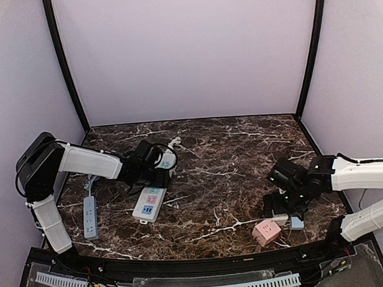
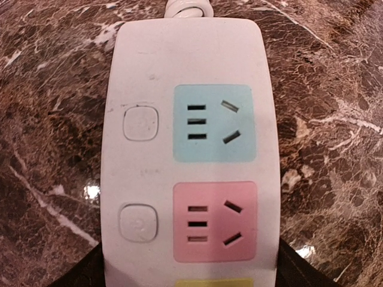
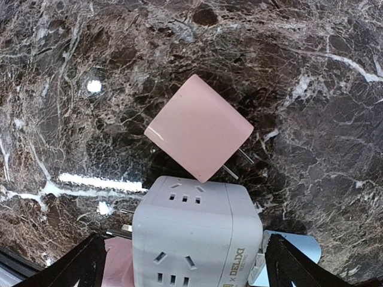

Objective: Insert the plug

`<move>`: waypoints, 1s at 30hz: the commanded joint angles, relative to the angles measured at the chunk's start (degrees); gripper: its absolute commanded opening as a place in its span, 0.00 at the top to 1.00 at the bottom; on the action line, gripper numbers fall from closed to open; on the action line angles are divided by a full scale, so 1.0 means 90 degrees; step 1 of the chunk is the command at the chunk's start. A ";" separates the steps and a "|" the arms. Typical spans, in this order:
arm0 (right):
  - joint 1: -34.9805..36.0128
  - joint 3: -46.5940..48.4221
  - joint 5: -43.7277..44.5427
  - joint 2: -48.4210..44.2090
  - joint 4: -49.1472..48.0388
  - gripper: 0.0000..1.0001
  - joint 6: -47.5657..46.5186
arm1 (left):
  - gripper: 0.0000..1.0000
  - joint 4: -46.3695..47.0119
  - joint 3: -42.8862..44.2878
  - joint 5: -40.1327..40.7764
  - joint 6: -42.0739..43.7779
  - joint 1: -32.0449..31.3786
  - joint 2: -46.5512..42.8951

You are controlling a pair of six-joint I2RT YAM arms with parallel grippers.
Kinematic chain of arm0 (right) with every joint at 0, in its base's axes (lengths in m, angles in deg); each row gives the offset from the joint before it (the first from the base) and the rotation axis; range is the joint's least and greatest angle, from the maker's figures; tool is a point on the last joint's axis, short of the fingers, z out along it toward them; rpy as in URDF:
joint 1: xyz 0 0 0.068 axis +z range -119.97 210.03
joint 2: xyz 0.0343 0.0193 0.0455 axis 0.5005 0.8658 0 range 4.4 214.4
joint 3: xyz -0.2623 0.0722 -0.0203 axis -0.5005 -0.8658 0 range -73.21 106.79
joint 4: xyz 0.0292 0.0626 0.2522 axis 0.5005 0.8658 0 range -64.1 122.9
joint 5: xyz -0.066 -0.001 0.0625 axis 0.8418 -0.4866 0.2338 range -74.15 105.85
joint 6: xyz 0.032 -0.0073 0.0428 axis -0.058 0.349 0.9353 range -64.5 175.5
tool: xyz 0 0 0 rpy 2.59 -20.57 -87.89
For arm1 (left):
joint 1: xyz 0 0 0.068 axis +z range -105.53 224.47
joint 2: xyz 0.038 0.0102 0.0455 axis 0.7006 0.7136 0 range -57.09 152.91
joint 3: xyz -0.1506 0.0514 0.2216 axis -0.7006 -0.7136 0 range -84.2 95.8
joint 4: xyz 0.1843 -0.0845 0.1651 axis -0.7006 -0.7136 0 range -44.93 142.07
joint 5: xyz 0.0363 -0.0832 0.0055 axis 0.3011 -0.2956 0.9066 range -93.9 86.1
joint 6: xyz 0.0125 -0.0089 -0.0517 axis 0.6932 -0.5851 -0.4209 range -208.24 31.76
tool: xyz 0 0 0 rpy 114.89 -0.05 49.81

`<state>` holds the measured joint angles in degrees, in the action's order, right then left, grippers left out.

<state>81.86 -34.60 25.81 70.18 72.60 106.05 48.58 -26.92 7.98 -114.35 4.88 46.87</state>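
On the marble table [image 1: 230,148], the left claw [image 1: 158,174] is gripping the white power strip [image 2: 191,60], its fingers [image 2: 78,276] flanking the strip's sides. The right claw [image 1: 286,208] is hanging released around a white socket cube [image 3: 191,233], with the pink cube plug [image 3: 197,127] lying just beyond.

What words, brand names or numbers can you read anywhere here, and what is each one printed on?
"x DELIXI": on the near face of the white cube adapter, running sideways up its right edge.
Small print beside it on the same face: too small to read.
white power strip: no text; the faint marks on its two buttons are unreadable.
pink cube plug: no text visible.
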 commanded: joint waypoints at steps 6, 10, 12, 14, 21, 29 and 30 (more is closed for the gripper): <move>0.0071 -0.0177 0.0337 -0.0092 -0.0300 0.18 0.0188 | 0.40 0.0218 0.0407 0.0062 0.0005 -0.0252 0.0439; 0.0080 -0.0208 0.0335 0.0025 -0.0365 0.21 0.0173 | 0.39 0.0264 0.0405 0.0036 0.0024 -0.0297 0.0450; 0.0074 -0.0201 0.0329 0.0088 -0.0373 0.23 0.0166 | 0.38 0.0291 0.0395 0.0041 0.0038 -0.0321 0.0446; 0.0080 -0.0203 0.0357 0.0084 -0.0383 0.28 0.0174 | 0.35 0.0325 0.0366 0.0046 0.0038 -0.0342 0.0445; 0.0081 -0.0194 0.0410 -0.0034 -0.0442 0.43 0.0219 | 0.11 0.0581 0.0183 0.0180 0.0069 -0.0373 0.0337; 0.0081 0.0169 0.0541 -0.0190 -0.0205 0.45 0.0212 | 0.01 0.0525 0.0091 0.0086 0.0233 -0.0467 0.0130; 0.0081 0.0261 0.0596 -0.0226 -0.0126 0.45 0.0211 | 0.01 0.0520 0.0037 0.0086 0.0234 -0.0470 0.0080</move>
<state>82.06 -35.61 28.67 70.10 69.91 107.29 53.21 -24.65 9.66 -113.28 1.49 50.15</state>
